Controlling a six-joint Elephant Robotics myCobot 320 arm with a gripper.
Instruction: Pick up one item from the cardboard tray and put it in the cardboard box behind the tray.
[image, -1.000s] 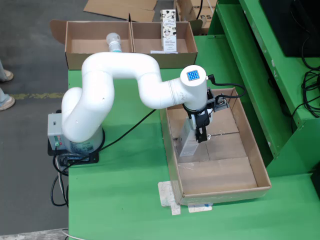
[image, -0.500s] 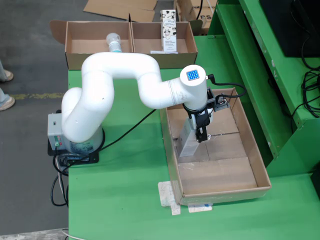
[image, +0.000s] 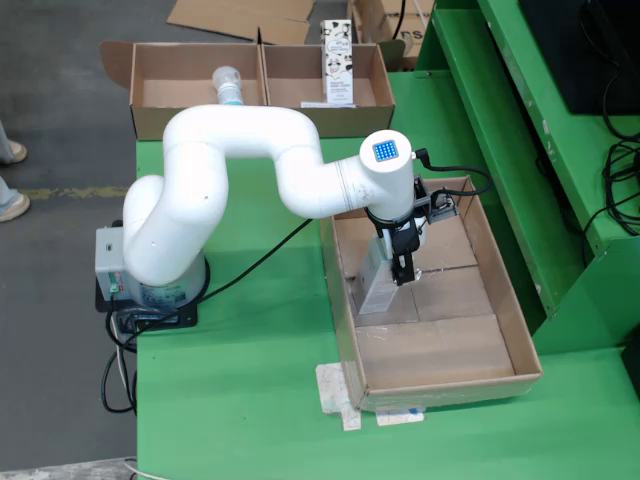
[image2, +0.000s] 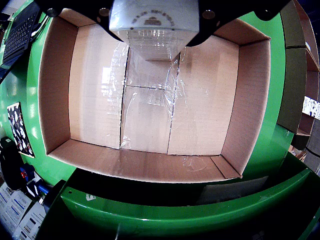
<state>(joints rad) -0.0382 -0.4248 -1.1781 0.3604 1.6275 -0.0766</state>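
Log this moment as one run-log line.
phase: pick | gripper: down in cardboard tray, jaws at white printed carton | grip: unconfirmed | cardboard box: bottle, carton inside

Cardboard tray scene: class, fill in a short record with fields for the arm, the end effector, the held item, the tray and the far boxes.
arm: white arm reaching over the tray
end effector: end effector low inside tray, closed on the item
held item: white printed carton
tray: cardboard tray, nothing else seen inside
far boxes: plastic bottle in one, printed carton in the other
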